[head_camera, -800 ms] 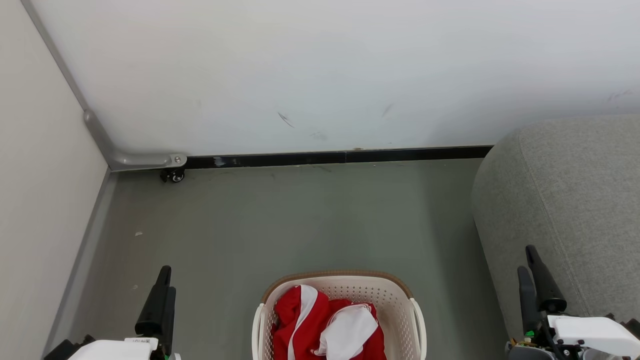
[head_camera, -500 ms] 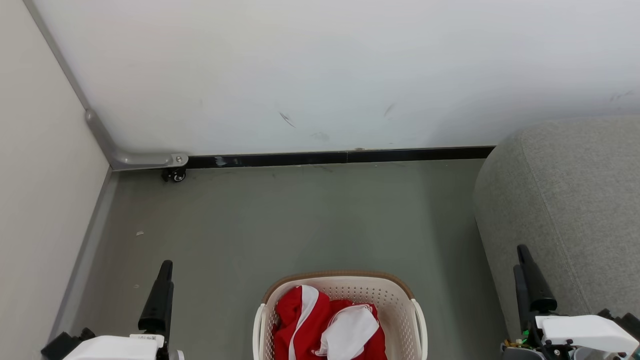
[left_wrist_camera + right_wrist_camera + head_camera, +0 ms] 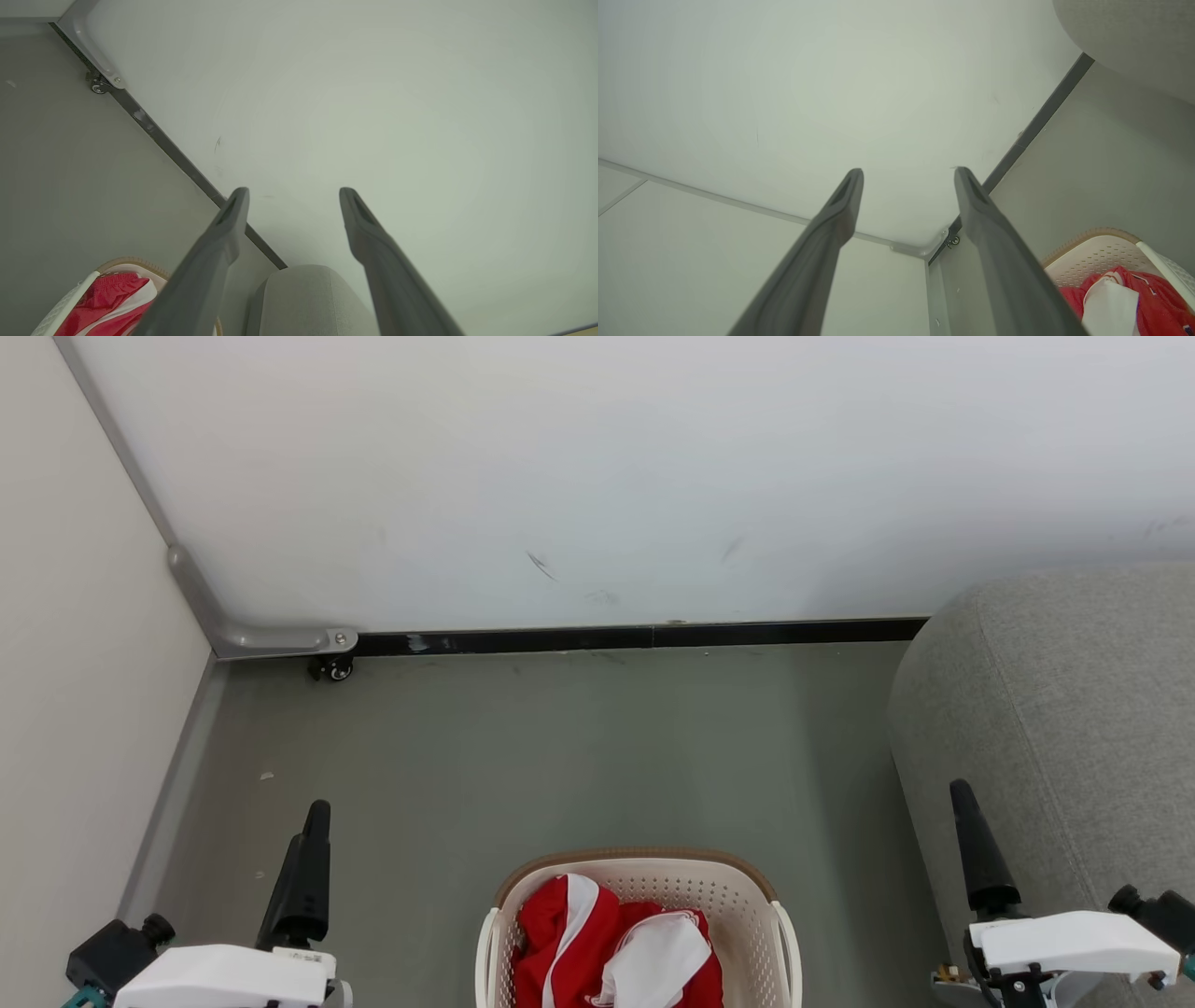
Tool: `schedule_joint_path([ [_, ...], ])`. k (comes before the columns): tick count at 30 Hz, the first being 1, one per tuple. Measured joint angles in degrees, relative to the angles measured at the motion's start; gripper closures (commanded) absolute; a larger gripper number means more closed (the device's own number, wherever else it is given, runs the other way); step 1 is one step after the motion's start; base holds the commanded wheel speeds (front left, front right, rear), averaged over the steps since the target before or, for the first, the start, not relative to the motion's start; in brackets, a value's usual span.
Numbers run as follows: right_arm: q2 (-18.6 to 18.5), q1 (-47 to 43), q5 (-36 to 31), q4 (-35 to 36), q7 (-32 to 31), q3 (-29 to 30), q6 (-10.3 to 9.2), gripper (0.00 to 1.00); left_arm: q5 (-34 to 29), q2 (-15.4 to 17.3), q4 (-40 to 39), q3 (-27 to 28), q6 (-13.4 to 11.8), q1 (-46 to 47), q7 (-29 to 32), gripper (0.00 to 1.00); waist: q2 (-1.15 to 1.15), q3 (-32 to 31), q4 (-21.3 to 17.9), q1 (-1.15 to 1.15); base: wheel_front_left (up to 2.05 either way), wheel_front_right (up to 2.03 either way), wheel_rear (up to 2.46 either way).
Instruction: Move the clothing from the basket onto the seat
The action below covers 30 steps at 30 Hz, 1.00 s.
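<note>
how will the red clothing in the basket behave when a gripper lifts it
The clothing lies crumpled in soft folds, so it will probably sag and drape. It is heaped together in the basket, so one pinch may drag several pieces. It looks thin, likely light.

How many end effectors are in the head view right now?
2. The left end effector is at lower left over the floor; the right end effector is at lower right by the seat. Both open.

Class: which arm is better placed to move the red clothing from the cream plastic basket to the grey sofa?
Probably right: left gripper and right gripper, both open, flank the cream plastic basket evenly, but the right hangs beside the grey fabric sofa.
</note>
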<state>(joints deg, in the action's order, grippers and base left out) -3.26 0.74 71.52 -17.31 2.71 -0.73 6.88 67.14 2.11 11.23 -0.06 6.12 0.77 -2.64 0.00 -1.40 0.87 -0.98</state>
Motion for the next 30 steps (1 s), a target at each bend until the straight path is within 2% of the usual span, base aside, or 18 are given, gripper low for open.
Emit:
schedule_joint_path([
  [7,0.0,0.6,-7.2,0.0,1.3,-1.1,0.01,0.00,-8.3,0.2,-1.6,-1.5,-0.7,0.0,-1.3,0.00,0.00,-0.3,0.2,0.02,0.00,0.00,0.00],
  [21,-0.1,0.7,-24.4,-1.5,4.1,-2.6,0.15,0.00,-28.5,2.3,-3.5,-6.0,-3.7,-0.8,-4.0,0.00,0.00,-0.1,0.6,0.73,0.00,0.00,0.00],
  [30,0.0,0.9,-34.2,-2.2,5.4,-2.9,0.16,0.00,-38.6,2.8,-3.0,-8.4,-6.1,-1.7,-6.0,0.00,0.00,0.0,0.7,0.89,0.00,0.00,0.00],
])
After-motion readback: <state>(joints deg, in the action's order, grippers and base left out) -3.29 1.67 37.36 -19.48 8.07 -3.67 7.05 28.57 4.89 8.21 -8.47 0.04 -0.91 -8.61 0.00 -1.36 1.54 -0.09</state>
